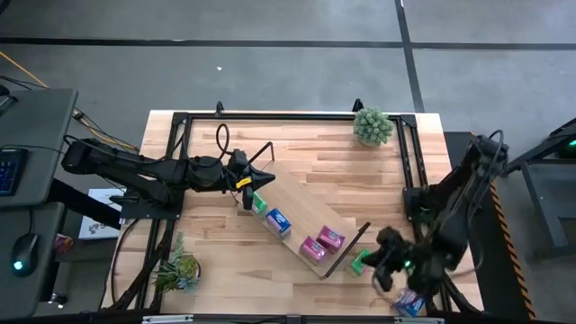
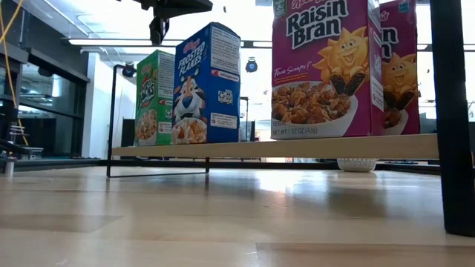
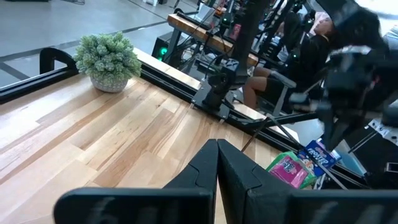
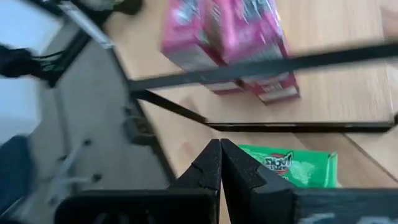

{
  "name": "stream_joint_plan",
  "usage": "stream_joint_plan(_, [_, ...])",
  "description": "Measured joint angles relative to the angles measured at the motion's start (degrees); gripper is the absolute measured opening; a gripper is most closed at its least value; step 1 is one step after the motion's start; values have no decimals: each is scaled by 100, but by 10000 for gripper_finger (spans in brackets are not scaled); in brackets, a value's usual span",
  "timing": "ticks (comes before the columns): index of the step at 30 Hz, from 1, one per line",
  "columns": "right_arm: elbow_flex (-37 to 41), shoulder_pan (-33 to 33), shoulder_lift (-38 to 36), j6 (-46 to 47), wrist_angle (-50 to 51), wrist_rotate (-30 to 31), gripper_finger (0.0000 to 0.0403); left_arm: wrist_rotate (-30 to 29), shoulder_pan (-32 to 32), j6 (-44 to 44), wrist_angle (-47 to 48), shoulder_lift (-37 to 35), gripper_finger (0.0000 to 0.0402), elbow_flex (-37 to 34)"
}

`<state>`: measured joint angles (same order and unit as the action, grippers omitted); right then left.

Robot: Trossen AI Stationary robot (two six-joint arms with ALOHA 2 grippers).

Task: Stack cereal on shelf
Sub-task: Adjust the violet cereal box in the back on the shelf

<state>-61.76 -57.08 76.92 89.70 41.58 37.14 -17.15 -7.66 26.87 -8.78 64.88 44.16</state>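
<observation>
The shelf point(image 1: 301, 214) lies slantwise mid-table, with its wire ends on the tabletop. On its board point(image 2: 297, 147) stand a green box point(image 2: 154, 96), a blue box point(image 2: 208, 85) and two pink boxes point(image 2: 323, 67) point(image 2: 401, 67). Another green box point(image 1: 360, 261) lies flat on the table by the shelf's near-right end, and a blue box point(image 1: 409, 303) lies near the table's near-right corner. My left gripper point(image 1: 245, 191) hangs shut over the shelf's far-left end point(image 3: 217, 163). My right gripper point(image 1: 378, 270) is shut beside the flat green box point(image 4: 292, 168), with nothing between its fingers point(image 4: 221, 163).
One potted plant point(image 1: 373, 126) stands at the table's far right, and another point(image 1: 177, 268) stands at the near left. Black frame rails point(image 1: 270, 116) run along the table's edges. Bare wood lies between the shelf and the far edge.
</observation>
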Motion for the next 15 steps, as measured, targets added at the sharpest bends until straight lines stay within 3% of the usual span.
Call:
stream_joint_plan(7, [0,243,1063,585,0,485,0,-11,0,0,-3,0,0,0])
stream_joint_plan(15, [0,525,1365,566,-4,745,0,-22,0,7,-6,0,0,0])
